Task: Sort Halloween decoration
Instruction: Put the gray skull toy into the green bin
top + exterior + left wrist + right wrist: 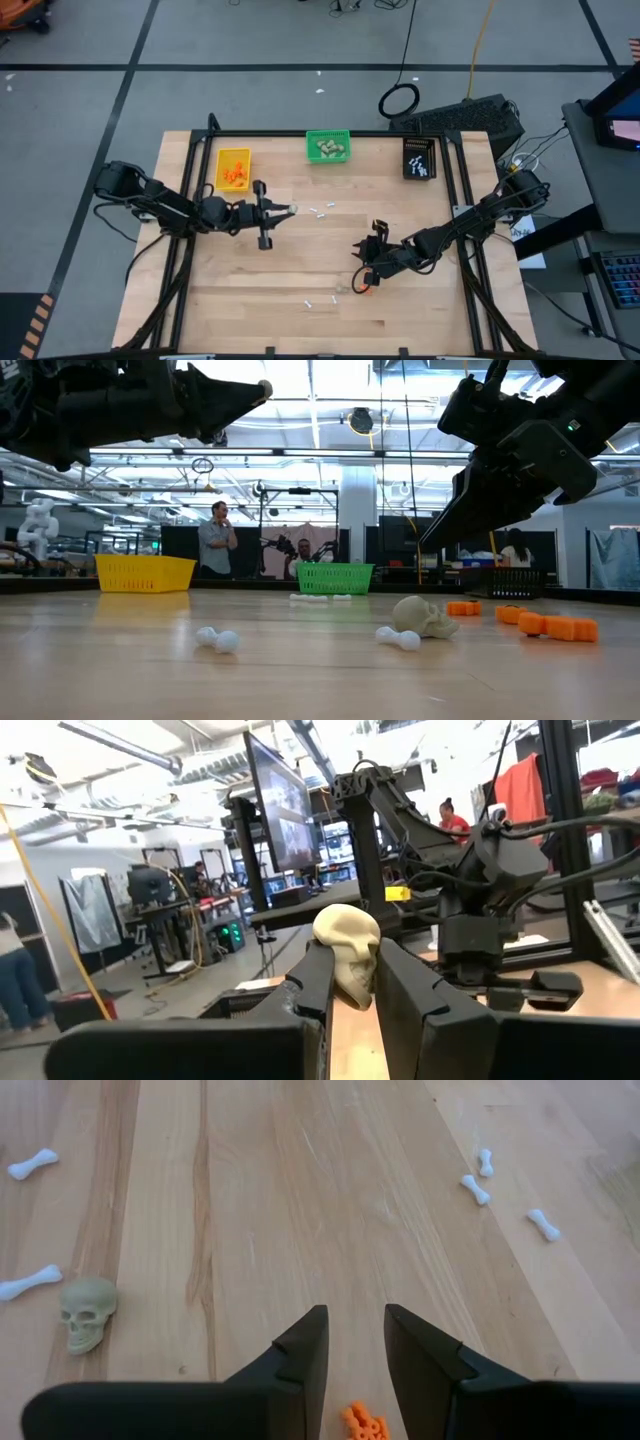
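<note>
Nearest, loose white bones point(218, 640), a skull point(424, 616) and orange pieces point(557, 627) remain unsorted on the table point(250, 300); the right gripper point(352, 1342) hovers empty and parted above them, the left gripper point(352, 982) grasps a second skull point(347, 952), and partly filled bins point(328, 147) stand beyond.

In the high view, the lower left of the tabletop point(220, 300) lies bare and open to passage. Three bins line the upper edge: yellow bin point(233, 168), green bin point(328, 147), black bin point(419, 159). White bones point(320, 211) dot the centre, between the left arm point(170, 207) and right arm point(450, 233). A skull point(86, 1312) and orange piece point(364, 1423) lie by the right gripper's fingers point(300, 1350).
</note>
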Robot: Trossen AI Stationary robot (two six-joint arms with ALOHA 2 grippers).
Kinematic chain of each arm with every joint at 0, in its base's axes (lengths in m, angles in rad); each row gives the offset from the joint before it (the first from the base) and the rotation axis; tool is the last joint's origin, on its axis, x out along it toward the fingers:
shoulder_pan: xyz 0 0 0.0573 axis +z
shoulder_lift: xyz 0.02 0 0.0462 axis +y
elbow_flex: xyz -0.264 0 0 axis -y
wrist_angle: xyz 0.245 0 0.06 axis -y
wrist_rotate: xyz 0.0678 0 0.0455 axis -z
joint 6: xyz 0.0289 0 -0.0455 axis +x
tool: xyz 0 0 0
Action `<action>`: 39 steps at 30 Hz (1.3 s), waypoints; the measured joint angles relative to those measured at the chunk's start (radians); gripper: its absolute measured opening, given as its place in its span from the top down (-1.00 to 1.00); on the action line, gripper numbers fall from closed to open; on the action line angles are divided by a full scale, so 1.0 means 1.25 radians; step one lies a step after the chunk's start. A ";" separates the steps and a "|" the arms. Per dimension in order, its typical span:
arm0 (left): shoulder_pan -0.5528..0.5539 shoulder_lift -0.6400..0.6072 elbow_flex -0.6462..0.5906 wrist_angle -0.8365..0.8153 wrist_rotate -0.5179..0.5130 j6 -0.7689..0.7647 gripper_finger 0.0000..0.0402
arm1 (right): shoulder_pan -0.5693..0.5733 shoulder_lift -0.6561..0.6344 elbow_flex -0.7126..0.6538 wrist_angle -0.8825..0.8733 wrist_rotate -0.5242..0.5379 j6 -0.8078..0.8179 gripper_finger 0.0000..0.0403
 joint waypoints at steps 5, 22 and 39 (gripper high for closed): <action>0.000 0.000 0.000 0.000 0.000 0.028 0.77 | 0.000 0.000 0.000 0.000 0.000 0.000 0.57; 0.000 0.000 0.037 -0.006 -0.005 0.020 0.77 | 0.000 0.000 0.000 0.000 0.000 0.000 0.57; 0.000 0.000 0.191 -0.202 -0.125 0.003 0.77 | 0.000 0.000 0.000 0.000 0.000 -0.001 0.57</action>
